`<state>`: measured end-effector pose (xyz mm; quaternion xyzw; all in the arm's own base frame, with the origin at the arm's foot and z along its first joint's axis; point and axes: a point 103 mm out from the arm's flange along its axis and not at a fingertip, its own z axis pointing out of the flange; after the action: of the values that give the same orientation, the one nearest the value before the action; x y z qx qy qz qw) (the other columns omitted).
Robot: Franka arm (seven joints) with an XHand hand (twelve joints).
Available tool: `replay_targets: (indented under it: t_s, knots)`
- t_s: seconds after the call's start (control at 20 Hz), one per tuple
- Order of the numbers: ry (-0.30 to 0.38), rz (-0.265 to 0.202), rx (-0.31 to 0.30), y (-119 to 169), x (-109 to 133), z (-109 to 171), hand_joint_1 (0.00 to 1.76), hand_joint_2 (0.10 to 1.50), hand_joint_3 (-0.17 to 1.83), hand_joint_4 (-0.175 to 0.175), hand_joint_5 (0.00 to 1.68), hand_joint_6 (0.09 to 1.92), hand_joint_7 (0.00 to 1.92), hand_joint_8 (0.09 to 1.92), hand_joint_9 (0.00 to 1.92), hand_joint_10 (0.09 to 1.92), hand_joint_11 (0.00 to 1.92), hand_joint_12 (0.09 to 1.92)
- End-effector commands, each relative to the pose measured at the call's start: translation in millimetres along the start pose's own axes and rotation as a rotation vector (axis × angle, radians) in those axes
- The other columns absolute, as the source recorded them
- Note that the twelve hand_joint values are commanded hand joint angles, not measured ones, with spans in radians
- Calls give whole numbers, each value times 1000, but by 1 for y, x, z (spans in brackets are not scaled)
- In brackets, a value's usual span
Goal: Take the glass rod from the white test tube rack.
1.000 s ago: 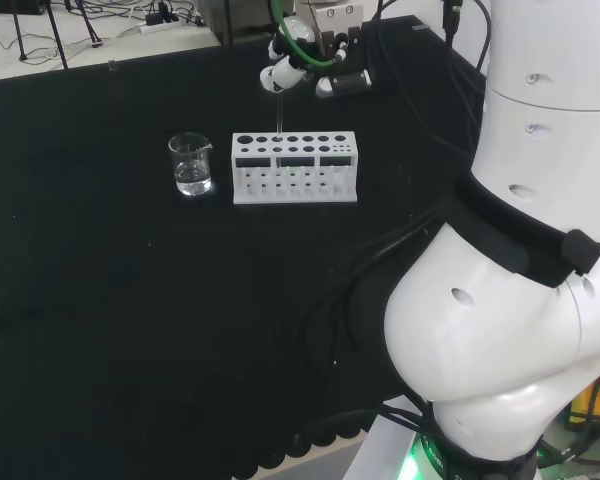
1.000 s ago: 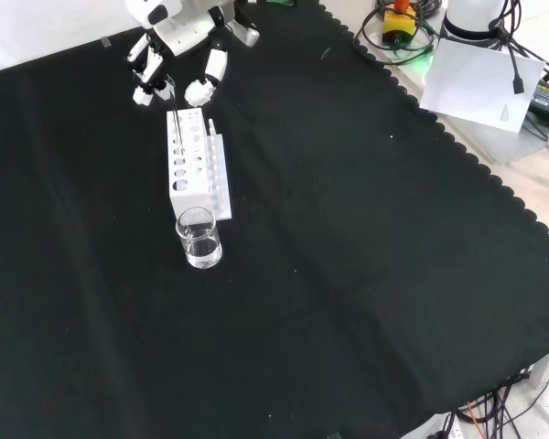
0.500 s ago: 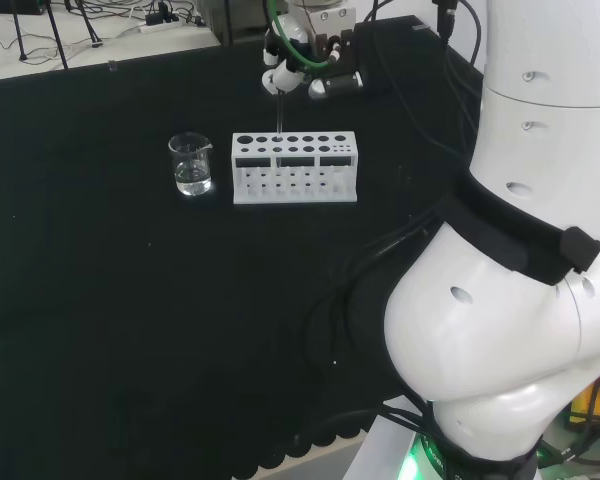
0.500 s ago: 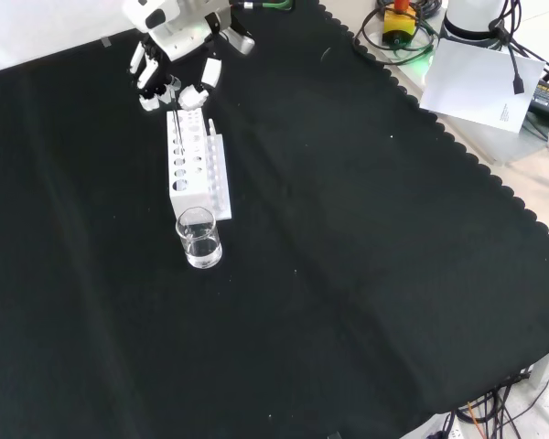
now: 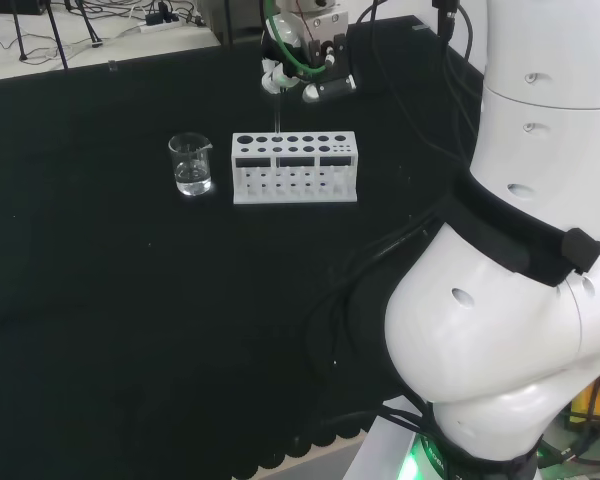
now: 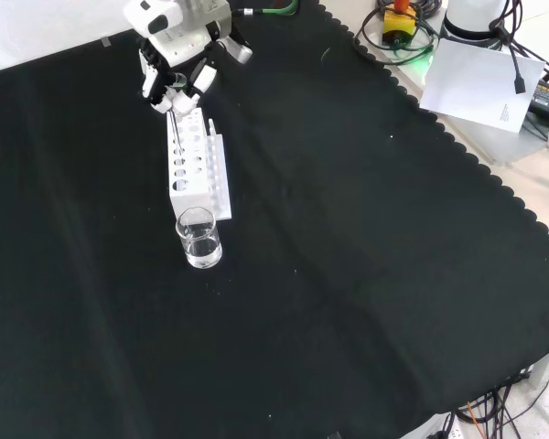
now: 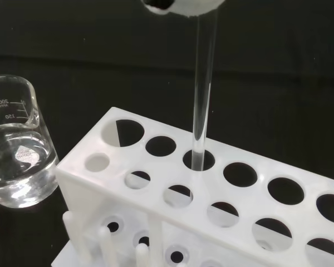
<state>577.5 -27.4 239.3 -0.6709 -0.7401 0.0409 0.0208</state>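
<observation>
- My hand (image 6: 176, 84) has closed in at the rack's (image 6: 194, 165) twelve o'clock end, now pinching the glass rod (image 7: 203, 94).
- Rod's tip remains in its hole; lifting comes next.

hand (image 6: 176, 55) lowered from the arm, fingers pinched together

Glass rod (image 7: 204, 89) top end hidden behind blurred white part of hand (image 7: 181, 5), itself cut off by wrist view edge. Rack (image 7: 222, 211) and beaker (image 7: 14, 150) cropped at edges. Rod barely discernible in head view.
</observation>
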Motion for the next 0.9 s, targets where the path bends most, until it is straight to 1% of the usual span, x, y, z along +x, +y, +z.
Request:
replay_targets:
  t_s: [0.05, 0.15, 0.25, 0.3, 0.4, 0.45, 0.5, 0.6, 0.75, 0.9]
  knots:
    - [4, -1, -49, -2, -1, -3, 1243, 950, 323, -175, 976, 1031, 1079, 1023, 1625, 957, 1496, 940]
    - [-21, 0, -119, -2, 3, -11, 1270, 901, 410, -175, 963, 925, 1098, 1103, 1627, 974, 1492, 928]
    - [-33, 0, -170, -2, 12, -27, 1287, 853, 467, -175, 1016, 782, 1128, 1124, 1606, 987, 1449, 969]
    - [-24, -13, -214, -5, 18, -41, 1291, 869, 421, -175, 1041, 710, 1131, 1121, 1586, 987, 1428, 1009]
    - [-23, -22, -257, -8, 24, -53, 1296, 924, 288, -175, 1084, 588, 1139, 1090, 1563, 980, 1409, 1064]
    - [-17, -23, -280, -13, 27, -64, 1298, 947, 232, -175, 1100, 547, 1144, 1074, 1563, 971, 1409, 1079]
    - [-14, -23, -289, -15, 29, -71, 1299, 962, 198, -175, 1109, 522, 1147, 1063, 1564, 964, 1410, 1089]
    - [-16, -18, -286, -22, 30, -86, 1301, 978, 155, -175, 1126, 483, 1154, 1047, 1569, 953, 1416, 1102]
    - [-13, -5, -246, -39, 31, -110, 1301, 985, 138, -175, 1134, 464, 1154, 1045, 1576, 950, 1422, 1110]
    - [-17, -3, -239, -56, 31, -127, 1301, 987, 133, -175, 1136, 457, 1153, 1047, 1581, 949, 1424, 1113]
